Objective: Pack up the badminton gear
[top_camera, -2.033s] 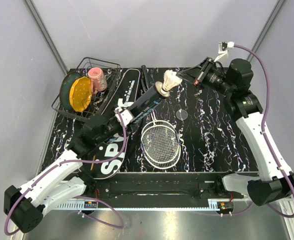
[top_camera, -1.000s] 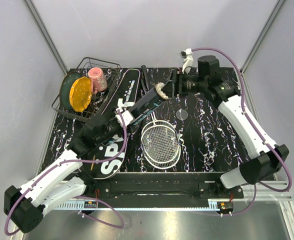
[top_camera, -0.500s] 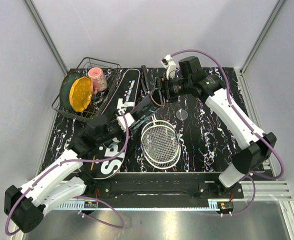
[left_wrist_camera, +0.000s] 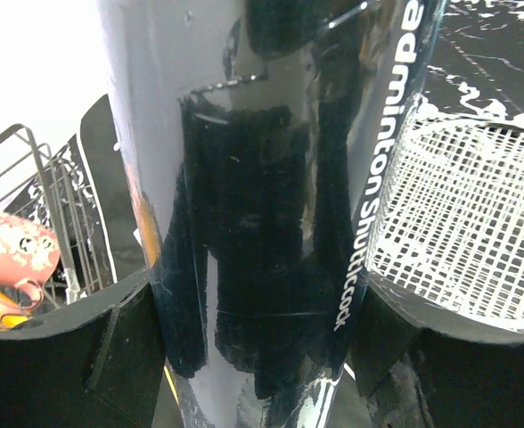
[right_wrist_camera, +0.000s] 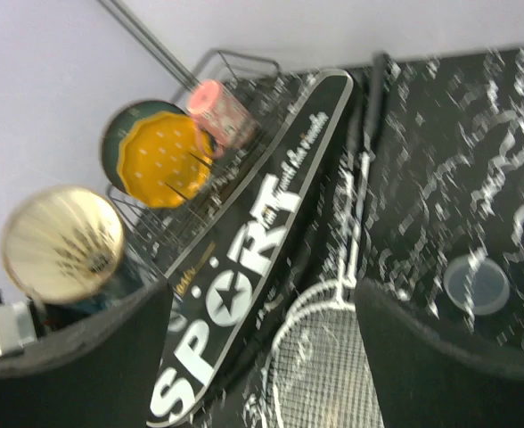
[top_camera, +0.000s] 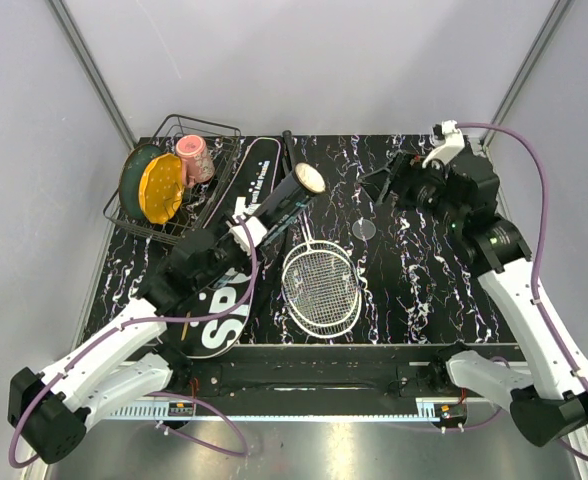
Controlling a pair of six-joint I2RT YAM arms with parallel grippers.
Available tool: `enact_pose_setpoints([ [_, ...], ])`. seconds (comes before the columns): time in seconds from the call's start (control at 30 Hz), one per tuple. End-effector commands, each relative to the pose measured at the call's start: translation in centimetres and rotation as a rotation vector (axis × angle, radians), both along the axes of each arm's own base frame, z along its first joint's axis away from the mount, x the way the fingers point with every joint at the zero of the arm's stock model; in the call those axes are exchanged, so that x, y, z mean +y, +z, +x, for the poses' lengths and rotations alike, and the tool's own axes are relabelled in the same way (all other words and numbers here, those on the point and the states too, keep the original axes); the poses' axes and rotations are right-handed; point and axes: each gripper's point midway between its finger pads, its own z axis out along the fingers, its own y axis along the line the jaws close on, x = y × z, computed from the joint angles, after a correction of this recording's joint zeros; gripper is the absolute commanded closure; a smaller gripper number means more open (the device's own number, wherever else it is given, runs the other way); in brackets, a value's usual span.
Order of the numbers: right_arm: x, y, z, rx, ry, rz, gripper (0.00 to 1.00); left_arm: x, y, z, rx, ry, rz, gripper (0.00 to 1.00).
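Top external view: the right gripper (top_camera: 379, 186) stands wide apart and empty, drawn back rightward from the tube mouth it met half a second ago. The shuttlecock (top_camera: 309, 179) it carried now sits in the long black tube (top_camera: 279, 202). The left gripper (top_camera: 246, 228) clamps the tube, tilted above the bag (top_camera: 224, 300), beside the racket (top_camera: 321, 290).

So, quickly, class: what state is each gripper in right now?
Left gripper: closed on the long black tube.
Right gripper: open, holding nothing.
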Motion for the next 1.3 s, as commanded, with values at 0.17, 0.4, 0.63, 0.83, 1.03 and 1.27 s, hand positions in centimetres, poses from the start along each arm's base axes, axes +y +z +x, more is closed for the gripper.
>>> enact_pose_setpoints([
  [0.17, -3.9, -13.3, 8.9, 0.343, -0.325, -0.323, 0.19, 0.5, 5.6, 1.7, -0.133, 0.087, -0.11, 1.0],
  [0.4, -1.8, -23.0, 14.2, 0.549, -0.24, -0.517, 0.5, 0.7, 5.9, 1.6, -0.155, 0.087, -0.118, 1.0],
  [0.63, -1.2, -29.1, 15.0, 0.68, -0.188, -0.596, 0.67, 0.7, 5.9, 1.7, -0.153, 0.087, -0.112, 1.0],
  [0.83, -1.2, -31.8, 13.8, 0.743, -0.163, -0.624, 0.68, 0.0, 5.9, 1.3, -0.146, 0.047, -0.121, 1.0],
  [1.03, -0.8, -34.3, 13.1, 0.778, -0.139, -0.642, 0.76, -0.3, 5.7, 1.2, -0.139, 0.032, -0.123, 1.0],
  [1.27, -0.8, -36.7, 12.3, 0.798, -0.144, -0.706, 0.82, -0.3, 5.3, 1.4, -0.13, 0.035, -0.112, 1.0],
])
